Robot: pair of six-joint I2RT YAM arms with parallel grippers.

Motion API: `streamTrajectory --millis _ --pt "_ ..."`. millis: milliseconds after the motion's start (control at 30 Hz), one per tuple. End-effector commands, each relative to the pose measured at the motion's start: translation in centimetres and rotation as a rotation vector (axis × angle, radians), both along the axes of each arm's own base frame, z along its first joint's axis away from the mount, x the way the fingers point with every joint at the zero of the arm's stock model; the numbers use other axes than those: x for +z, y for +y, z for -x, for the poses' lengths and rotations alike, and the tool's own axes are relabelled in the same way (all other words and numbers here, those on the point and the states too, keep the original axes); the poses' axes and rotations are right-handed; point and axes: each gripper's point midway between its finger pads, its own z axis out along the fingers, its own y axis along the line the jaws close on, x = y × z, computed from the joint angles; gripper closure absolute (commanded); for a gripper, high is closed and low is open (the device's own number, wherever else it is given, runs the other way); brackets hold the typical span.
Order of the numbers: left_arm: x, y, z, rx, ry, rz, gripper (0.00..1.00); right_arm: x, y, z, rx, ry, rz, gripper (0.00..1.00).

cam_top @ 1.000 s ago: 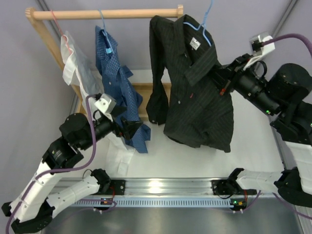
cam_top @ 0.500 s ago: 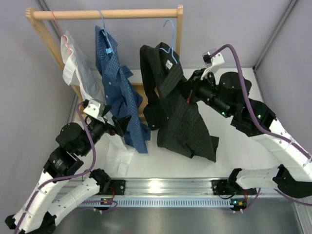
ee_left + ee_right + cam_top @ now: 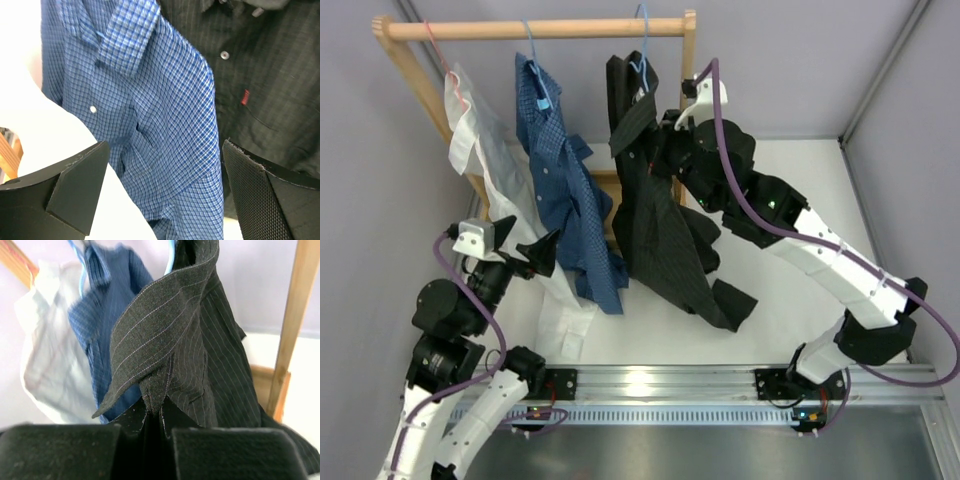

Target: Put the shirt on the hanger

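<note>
1. Right gripper (image 3: 152, 427) is clenched on the shirt (image 3: 665, 230), pinching the black pinstriped cloth just under the collar.
2. Shirt hangs at the far right end of the wooden rail (image 3: 520, 29). The hanger (image 3: 642, 62) shows at its collar.
3. Hanger hook is up at the rail; can't tell if it's seated over it.
4. Left gripper (image 3: 542, 252) is released, jaws wide, holding nothing, just beside the blue checked shirt (image 3: 565, 190).
5. White shirt (image 3: 480, 140) hangs furthest left.

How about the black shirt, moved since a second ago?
Yes: the black shirt moved left, crossing the rack's right post to its left side.
</note>
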Motion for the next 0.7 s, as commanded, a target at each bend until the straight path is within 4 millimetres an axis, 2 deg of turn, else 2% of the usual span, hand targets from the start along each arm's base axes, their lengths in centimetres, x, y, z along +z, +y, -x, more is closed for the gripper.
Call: streamTrajectory --millis 0,133,300,533,667 --pt "1.3 0.7 0.0 0.034 -0.070 0.025 0.02 7.2 -1.4 -0.4 -0.061 -0.121 -0.152 1.00" --pt "0.8 0.6 0.1 0.028 -0.070 0.023 0.02 7.8 -1.6 -1.5 -0.055 -0.113 -0.166 1.00" --pt "1.0 1.3 0.3 0.059 -0.078 0.039 0.02 5.5 -2.4 -3.8 -0.023 -0.048 -0.171 1.00" --pt "0.6 4.3 0.0 0.218 -0.064 0.075 0.02 3.4 -1.8 -4.7 0.047 -0.019 -0.133 1.00" --pt "0.3 7.3 0.0 0.382 -0.056 0.108 0.02 2.3 -1.6 -4.3 0.073 -0.017 -0.156 1.00"
